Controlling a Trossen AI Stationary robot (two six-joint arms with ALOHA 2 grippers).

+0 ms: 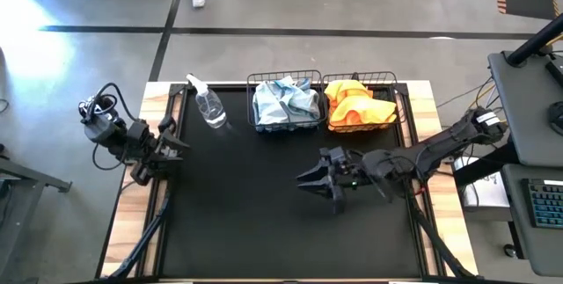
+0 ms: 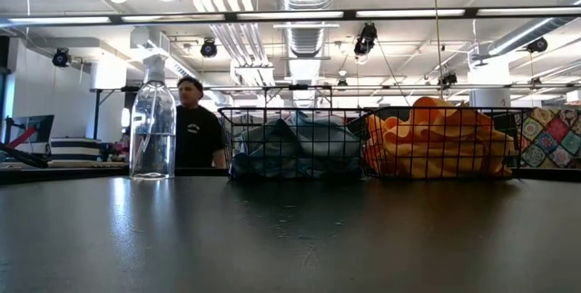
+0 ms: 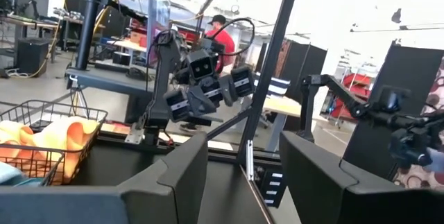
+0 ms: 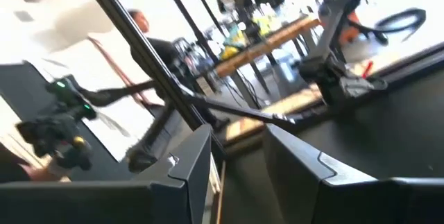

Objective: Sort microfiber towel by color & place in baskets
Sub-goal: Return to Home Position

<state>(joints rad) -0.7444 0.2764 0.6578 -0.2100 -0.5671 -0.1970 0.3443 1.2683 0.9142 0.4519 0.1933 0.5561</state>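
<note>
Blue towels (image 1: 286, 101) lie crumpled in the left basket (image 1: 264, 79) and orange towels (image 1: 359, 106) in the right basket (image 1: 387, 77), side by side at the mat's far edge. A spray bottle (image 1: 209, 106) stands just left of them. The right gripper (image 1: 310, 178) hovers nearer, fingers apart, empty. The left gripper (image 1: 176, 136) sits at the left edge, parted, empty.

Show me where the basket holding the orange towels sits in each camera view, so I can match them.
High view: the orange-towel basket is at the table's far edge, right of centre.
Low view: the orange-towel basket is at the right, on the far side of the table.
Left wrist view: one corner of the orange-towel basket shows, beside the left tool.
Right wrist view: not in it.
Shared landmark: the blue-towel basket, right beside it in the high and low views.
</note>
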